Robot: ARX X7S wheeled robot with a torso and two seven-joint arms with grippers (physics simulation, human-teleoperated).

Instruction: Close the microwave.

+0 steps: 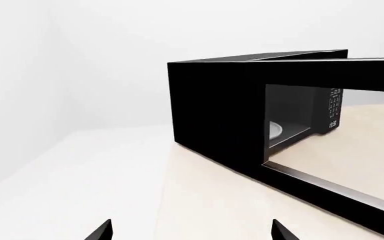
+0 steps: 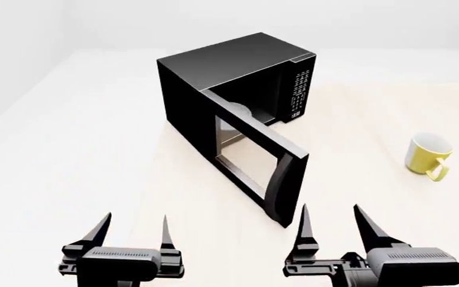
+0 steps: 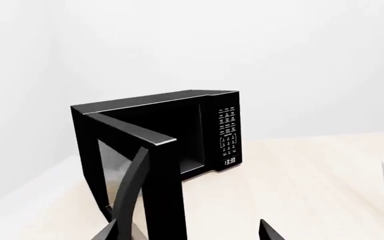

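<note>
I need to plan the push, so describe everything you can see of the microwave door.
The door is black with a large clear window in a glossy frame and a curved black handle along its free edge. It is hinged at the microwave's left front corner and swung wide open toward the robot, exposing the cavity and white turntable. It stands upright above the light wooden table. Nothing touches it; the right gripper waits just in front of its free edge, jaws open.

Matt black microwave (image 2: pixel 213 72) with glass door window; pale wood-look table (image 2: pixel 389 203).
</note>
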